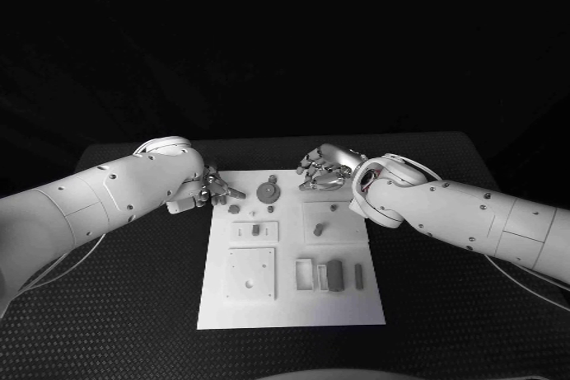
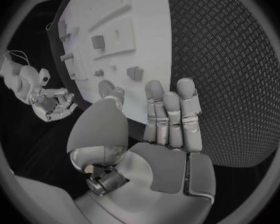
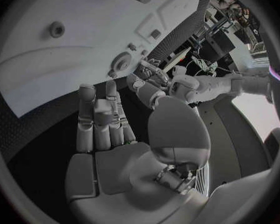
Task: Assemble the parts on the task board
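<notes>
White and flat, the rectangular task board (image 1: 291,306) lies in the middle of the black textured desk (image 1: 451,314), its long side running away from the robot. Small grey parts sit on it: a round disc-shaped piece (image 1: 271,190) near the far edge, a short peg (image 1: 320,228) standing in a square recess on the right half, a small block (image 1: 257,229) in a shallow rectangular recess on the left half, and a dark grey bar (image 1: 335,274) beside a thin strip (image 1: 359,274) near the front right. A large raised square plate (image 1: 252,273) occupies the front left of the board.

At the far left corner of the board, the left silver hand (image 1: 217,188) hovers with its fingers (image 2: 171,117) straight, side by side, and the thumb standing apart; it holds nothing. Its fingertips point toward the board's edge, close to a small grey cube (image 2: 135,73) in the left wrist view.

At the far right corner, the right silver hand (image 1: 324,167) hangs above the board just inside its far edge. Its fingers (image 3: 99,119) are partly curled, loosely apart, and empty.
</notes>
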Motion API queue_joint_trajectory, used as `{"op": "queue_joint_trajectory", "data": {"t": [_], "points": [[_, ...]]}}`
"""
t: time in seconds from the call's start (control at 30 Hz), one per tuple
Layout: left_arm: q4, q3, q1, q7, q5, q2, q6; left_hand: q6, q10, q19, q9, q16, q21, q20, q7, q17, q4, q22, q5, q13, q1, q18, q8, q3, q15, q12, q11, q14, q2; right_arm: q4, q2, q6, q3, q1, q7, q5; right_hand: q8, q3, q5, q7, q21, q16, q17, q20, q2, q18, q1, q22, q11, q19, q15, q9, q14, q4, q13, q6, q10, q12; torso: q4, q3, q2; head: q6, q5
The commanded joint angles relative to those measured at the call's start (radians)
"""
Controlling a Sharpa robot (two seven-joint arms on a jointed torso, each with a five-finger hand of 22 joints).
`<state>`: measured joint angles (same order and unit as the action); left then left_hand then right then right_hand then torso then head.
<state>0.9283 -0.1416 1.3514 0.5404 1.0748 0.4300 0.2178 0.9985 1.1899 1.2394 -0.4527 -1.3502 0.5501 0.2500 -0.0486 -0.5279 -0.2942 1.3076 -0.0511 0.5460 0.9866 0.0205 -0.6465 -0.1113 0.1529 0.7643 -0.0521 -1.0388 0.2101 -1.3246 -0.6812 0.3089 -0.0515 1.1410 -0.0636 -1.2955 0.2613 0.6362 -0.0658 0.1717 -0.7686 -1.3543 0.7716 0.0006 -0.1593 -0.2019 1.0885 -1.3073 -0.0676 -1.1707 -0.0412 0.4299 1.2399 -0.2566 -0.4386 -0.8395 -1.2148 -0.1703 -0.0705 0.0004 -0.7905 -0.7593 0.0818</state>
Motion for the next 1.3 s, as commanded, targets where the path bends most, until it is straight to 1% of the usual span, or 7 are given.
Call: {"op": "queue_joint_trajectory", "data": {"t": [0.03,0.13,0.3,0.63,0.7,0.87,1.3], "points": [[0.023,0.0,0.0,-0.014,0.046,0.007,-0.041,-0.023,-0.021,-0.018,0.004,0.011,-0.014,-0.006,-0.012,0.006,0.0,0.0,0.003,-0.005,0.004,0.035,0.01,0.0,-0.008,-0.01,0.01,0.02,0.011,-0.001,-0.001,-0.006,0.0,-0.001,0.008,-0.002,0.002,0.0,-0.001,0.009,0.004,0.007,-0.002,-0.006,0.0,-0.06,-0.008,-0.02,-0.004,-0.001,0.001,-0.001,-0.008,0.007,-0.001,0.0,-0.003,-0.006,0.0,0.0004,0.0,-0.001,0.001],[0.054,0.0,0.0,-0.011,0.078,0.019,-0.076,-0.078,-0.076,-0.059,0.014,0.04,-0.051,-0.03,-0.04,0.022,0.0,-0.015,0.003,-0.02,0.02,0.033,0.04,-0.019,-0.035,-0.04,0.038,0.064,0.023,-0.001,-0.002,-0.006,0.0,-0.001,0.008,-0.002,0.002,0.0,-0.001,0.009,0.004,0.007,-0.002,-0.006,0.0,-0.06,-0.008,-0.02,-0.004,-0.001,0.001,-0.001,-0.008,0.007,-0.001,0.0,-0.003,-0.006,0.0,0.0005,0.0,0.0,0.001],[0.071,0.0,0.0,-0.008,0.085,0.026,-0.086,-0.096,-0.094,-0.073,0.017,0.051,-0.071,-0.048,-0.052,0.032,0.0,-0.025,0.002,-0.029,0.041,0.037,0.051,-0.037,-0.051,-0.049,0.051,0.081,0.029,-0.002,-0.004,-0.007,0.0,-0.001,0.007,-0.002,0.002,0.0,-0.001,0.009,0.004,0.007,-0.002,-0.006,0.0,-0.06,-0.008,-0.02,-0.004,-0.001,0.002,-0.001,-0.008,0.007,-0.001,0.0,-0.003,-0.006,-0.0001,-0.0001,0.0,-0.001,0.002],[0.1,-0.003,0.0,0.023,0.128,0.028,-0.028,-0.083,-0.081,-0.06,0.013,0.043,-0.07,-0.05,-0.048,0.033,0.0,-0.025,0.002,-0.029,0.036,0.043,0.045,-0.04,-0.051,-0.04,0.048,0.07,0.015,-0.002,-0.004,-0.009,0.0,-0.001,0.007,-0.002,0.002,0.0,-0.001,0.01,0.004,0.007,-0.002,-0.006,-0.001,-0.06,-0.009,-0.02,-0.004,-0.001,0.002,-0.001,-0.008,0.007,-0.001,0.001,-0.002,-0.006,0.0,-0.0004,0.0,-0.001,0.0],[0.105,-0.004,0.0,0.029,0.129,0.029,-0.005,-0.061,-0.06,-0.041,0.007,0.026,-0.058,-0.045,-0.038,0.027,0.001,-0.018,0.002,-0.024,0.035,0.047,0.033,-0.035,-0.043,-0.025,0.038,0.052,0.003,-0.002,-0.004,-0.009,0.0,-0.001,0.007,-0.002,0.002,0.0,-0.001,0.01,0.004,0.007,-0.002,-0.006,-0.001,-0.06,-0.009,-0.02,-0.004,-0.001,0.002,-0.001,-0.008,0.008,-0.001,0.001,-0.002,-0.006,0.0002,0.0,-0.001,-0.001,-0.001],[0.114,-0.006,0.0,0.035,0.126,0.028,0.027,-0.046,-0.046,-0.026,0.002,0.01,-0.045,-0.037,-0.028,0.022,0.001,-0.006,0.002,-0.019,0.027,0.051,0.026,-0.017,-0.031,-0.013,0.028,0.04,-0.016,-0.002,-0.004,-0.01,0.0,-0.001,0.007,-0.002,0.002,0.0,-0.001,0.01,0.004,0.007,-0.002,-0.006,-0.001,-0.06,-0.009,-0.02,-0.004,-0.001,0.002,-0.001,-0.008,0.008,-0.001,0.001,-0.002,-0.006,0.0001,0.0007,0.0,-0.002,-0.002],[0.112,-0.013,0.0,0.052,0.124,0.023,0.045,-0.04,-0.044,-0.026,0.0,0.003,-0.041,-0.031,-0.025,0.023,0.0,0.006,0.002,-0.019,0.025,0.049,0.03,0.019,-0.026,-0.006,0.024,0.04,-0.049,-0.003,-0.004,-0.01,0.0,-0.001,0.007,-0.002,0.002,0.0,-0.001,0.01,0.004,0.007,-0.002,-0.006,-0.001,-0.06,-0.009,-0.02,-0.004,-0.001,0.002,-0.002,-0.008,0.008,-0.002,0.001,-0.002,-0.006,0.0002,0.0009,-0.001,-0.003,0.0]]}}
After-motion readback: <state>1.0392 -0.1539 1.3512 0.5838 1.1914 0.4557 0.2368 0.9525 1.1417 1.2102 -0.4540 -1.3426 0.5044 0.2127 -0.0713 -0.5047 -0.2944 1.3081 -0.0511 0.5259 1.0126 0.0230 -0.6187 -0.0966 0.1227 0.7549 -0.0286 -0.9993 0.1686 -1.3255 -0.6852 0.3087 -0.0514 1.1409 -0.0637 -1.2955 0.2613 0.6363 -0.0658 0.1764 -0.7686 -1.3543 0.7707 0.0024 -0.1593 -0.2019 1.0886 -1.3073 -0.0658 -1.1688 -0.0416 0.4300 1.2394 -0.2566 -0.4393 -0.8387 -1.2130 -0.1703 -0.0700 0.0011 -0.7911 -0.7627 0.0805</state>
